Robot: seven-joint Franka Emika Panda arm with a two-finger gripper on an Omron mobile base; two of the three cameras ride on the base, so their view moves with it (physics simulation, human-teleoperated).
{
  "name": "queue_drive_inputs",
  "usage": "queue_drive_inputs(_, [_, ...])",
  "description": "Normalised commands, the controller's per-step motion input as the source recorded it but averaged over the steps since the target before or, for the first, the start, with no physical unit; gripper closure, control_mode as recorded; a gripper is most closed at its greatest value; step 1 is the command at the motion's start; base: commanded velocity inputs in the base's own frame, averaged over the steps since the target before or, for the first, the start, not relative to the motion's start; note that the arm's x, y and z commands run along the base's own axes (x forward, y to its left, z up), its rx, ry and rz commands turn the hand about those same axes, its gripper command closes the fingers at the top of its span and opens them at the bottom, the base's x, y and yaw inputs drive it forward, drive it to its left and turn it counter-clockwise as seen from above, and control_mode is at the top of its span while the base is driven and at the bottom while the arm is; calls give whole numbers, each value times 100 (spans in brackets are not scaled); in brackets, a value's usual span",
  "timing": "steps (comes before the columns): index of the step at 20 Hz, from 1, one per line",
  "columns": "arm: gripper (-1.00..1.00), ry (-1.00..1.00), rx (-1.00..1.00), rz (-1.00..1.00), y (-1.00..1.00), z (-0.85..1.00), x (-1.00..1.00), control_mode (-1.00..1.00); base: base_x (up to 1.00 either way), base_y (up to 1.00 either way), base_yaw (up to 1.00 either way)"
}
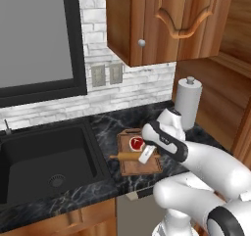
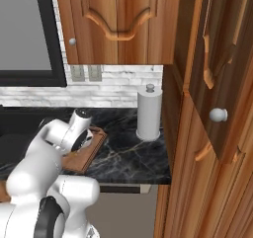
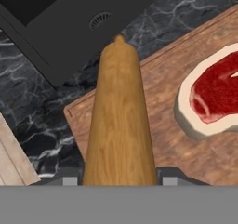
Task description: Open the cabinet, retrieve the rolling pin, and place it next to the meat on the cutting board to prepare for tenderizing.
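My gripper (image 3: 120, 180) is shut on the rolling pin (image 3: 119, 121), a light-tan wooden pin that runs away from the hand toward the sink. The pin (image 1: 126, 156) lies low across the front part of the brown cutting board (image 1: 141, 167), its far end past the board's edge; I cannot tell whether it rests on the wood. The meat (image 3: 218, 90), red with a white rim, sits on the board (image 3: 162, 125) just beside the pin, apart from it. In the left base view the gripper (image 1: 146, 154) is right below the meat (image 1: 137, 143). The cabinet (image 2: 217, 59) stands at the right, a knobbed door swung out.
A black sink (image 1: 44, 161) is set in the dark marble counter (image 1: 110, 125) left of the board. A paper towel roll (image 1: 188, 103) stands upright behind the board near the tall cabinet. A wall-hung cabinet (image 1: 147, 19) hangs above. My arm crosses the counter's front right.
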Motion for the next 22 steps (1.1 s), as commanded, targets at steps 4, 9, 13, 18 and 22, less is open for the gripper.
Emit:
queue_drive_inputs(4, [-100, -9, 4, 0, 0, -26, 0, -100, 0, 0, 0])
queue_drive_inputs(9, [-100, -11, 1, 0, -2, -21, -1, -100, 0, 0, 0])
queue_drive_inputs(13, [-100, -10, 0, 0, 2, -4, -22, -100, 0, 0, 0])
queue_drive_inputs(18, [-100, -12, 0, 0, 3, 0, -54, -100, 0, 0, 0])
queue_drive_inputs(22, [-100, -12, 0, -1, 10, 3, -72, -100, 0, 0, 0])
